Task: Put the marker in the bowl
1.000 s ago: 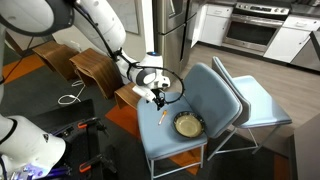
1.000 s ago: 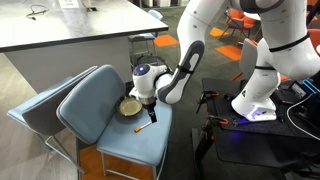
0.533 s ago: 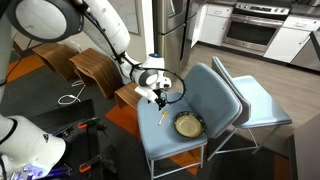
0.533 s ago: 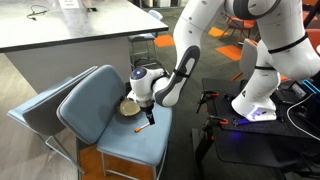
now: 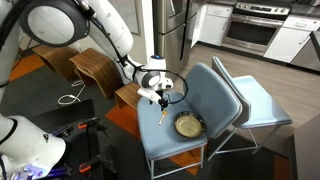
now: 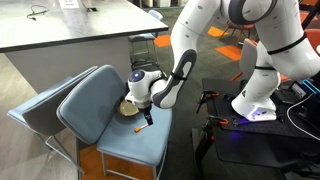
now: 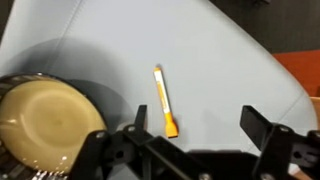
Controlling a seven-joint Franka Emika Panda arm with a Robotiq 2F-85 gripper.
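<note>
orange and thin, the marker (image 7: 165, 100) lies flat on the pale blue table (image 7: 225, 60), which is the padded seat of a chair. in the wrist view its paler end points away from the camera. the bowl (image 7: 38, 122), dark-rimmed and tan inside, sits near it on the same seat, and the marker lies outside it, not touching the rim. the jaws are spread wide and pinch nothing, hanging over the marker with one finger to each side of its orange end. in an exterior view the white arm (image 6: 185, 60) bends down over the seat, with the marker toward the front edge and the bowl nearer the backrest.
</note>
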